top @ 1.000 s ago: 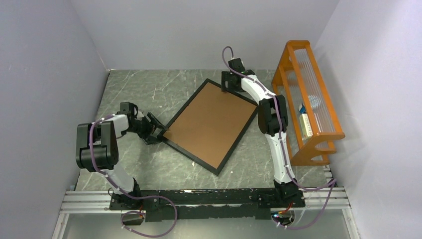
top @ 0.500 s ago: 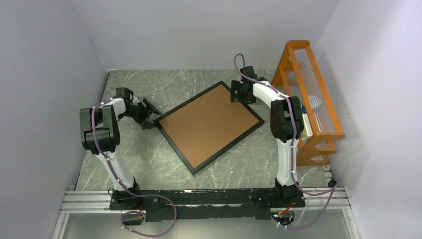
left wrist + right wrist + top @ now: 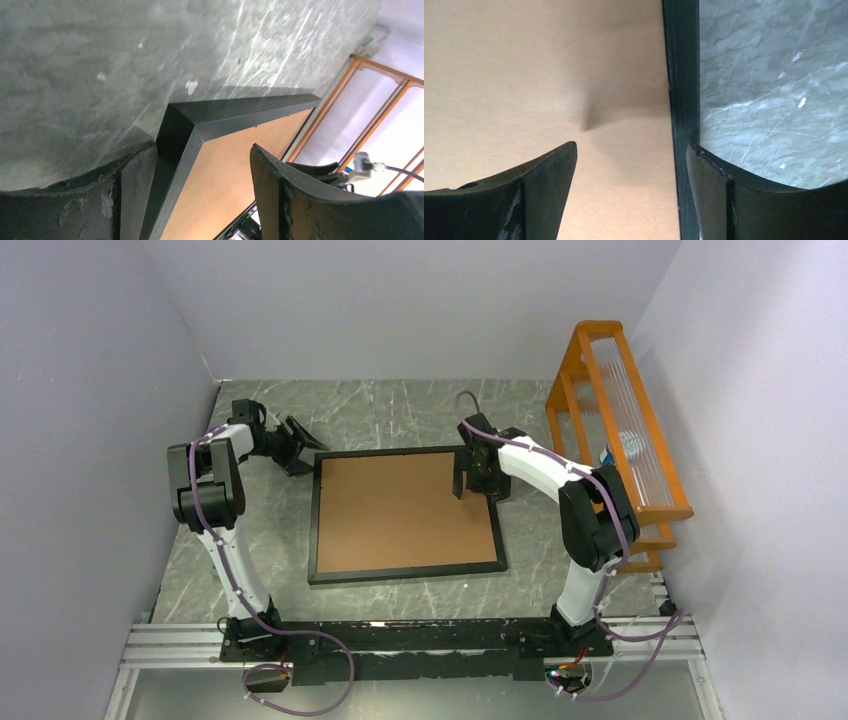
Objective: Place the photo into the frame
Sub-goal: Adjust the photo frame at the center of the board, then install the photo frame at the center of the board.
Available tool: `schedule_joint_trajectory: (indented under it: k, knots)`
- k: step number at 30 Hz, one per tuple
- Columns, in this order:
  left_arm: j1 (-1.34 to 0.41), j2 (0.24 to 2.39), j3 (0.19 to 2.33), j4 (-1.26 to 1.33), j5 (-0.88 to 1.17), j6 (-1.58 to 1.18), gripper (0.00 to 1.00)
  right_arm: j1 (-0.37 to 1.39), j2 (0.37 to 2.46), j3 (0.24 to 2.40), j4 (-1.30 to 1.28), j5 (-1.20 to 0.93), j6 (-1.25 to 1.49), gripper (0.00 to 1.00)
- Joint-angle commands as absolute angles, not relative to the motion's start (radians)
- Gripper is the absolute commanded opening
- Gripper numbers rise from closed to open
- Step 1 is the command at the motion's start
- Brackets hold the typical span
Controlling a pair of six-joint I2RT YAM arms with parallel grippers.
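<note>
Straddling the frame (image 3: 405,571) at its far-left corner, the left gripper (image 3: 200,150) gaped, holding nothing; the right gripper (image 3: 631,146) (likewise spread) spanned its right rail.

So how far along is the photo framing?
Done: the frame lies flat, brown backing board up. In hand: left end effector and right end effector, both open, straddle its far-left corner and right rail. Remaining: no photo in view; unclear if it's under the board.
</note>
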State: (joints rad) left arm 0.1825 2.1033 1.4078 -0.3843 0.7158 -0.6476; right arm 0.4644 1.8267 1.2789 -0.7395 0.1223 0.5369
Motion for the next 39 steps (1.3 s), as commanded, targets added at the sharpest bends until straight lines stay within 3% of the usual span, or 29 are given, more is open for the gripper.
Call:
schedule_joint_trajectory:
  k: [1, 5, 8, 11, 13, 16, 19, 31, 35, 39]
  knots:
    - [0.149, 2.004, 1.393, -0.53, 0.626, -0.627, 0.74, 0.485, 1.726, 1.372, -0.711, 0.266, 0.633, 0.84]
    - [0.164, 1.886, 1.352, -0.619, 0.423, -0.612, 0.78, 0.51, 1.695, 1.448, -0.74, 0.368, 0.636, 0.86]
    - [0.17, 1.773, 1.283, -0.646, 0.357, -0.598, 0.79, 0.53, 1.686, 1.451, -0.654, 0.229, 0.595, 0.85]
    - [0.169, 1.658, 1.177, -0.665, 0.353, -0.588, 0.78, 0.559, 1.713, 1.428, -0.522, -0.021, 0.613, 0.75]
    - [0.168, 1.605, 1.1, -0.678, 0.385, -0.58, 0.74, 0.596, 1.751, 1.419, -0.419, -0.166, 0.662, 0.58]
    - [0.168, 1.538, 0.982, -0.698, 0.446, -0.568, 0.65, 0.659, 1.835, 1.439, -0.265, -0.345, 0.782, 0.39]
    - [0.167, 1.486, 0.878, -0.687, 0.508, -0.566, 0.54, 0.73, 1.934, 1.502, -0.13, -0.474, 0.867, 0.28]
    - [0.167, 1.527, 0.818, -0.692, 0.547, -0.534, 0.03, 0.879, 2.185, 1.628, -0.007, -0.581, 1.071, 0.14]
    - [0.168, 1.539, 0.833, -0.729, 0.503, -0.526, 0.03, 0.897, 2.228, 1.677, -0.011, -0.573, 1.069, 0.13]
    - [0.167, 1.517, 0.849, -0.779, 0.35, -0.563, 0.15, 0.907, 2.269, 1.71, -0.016, -0.572, 1.077, 0.12]
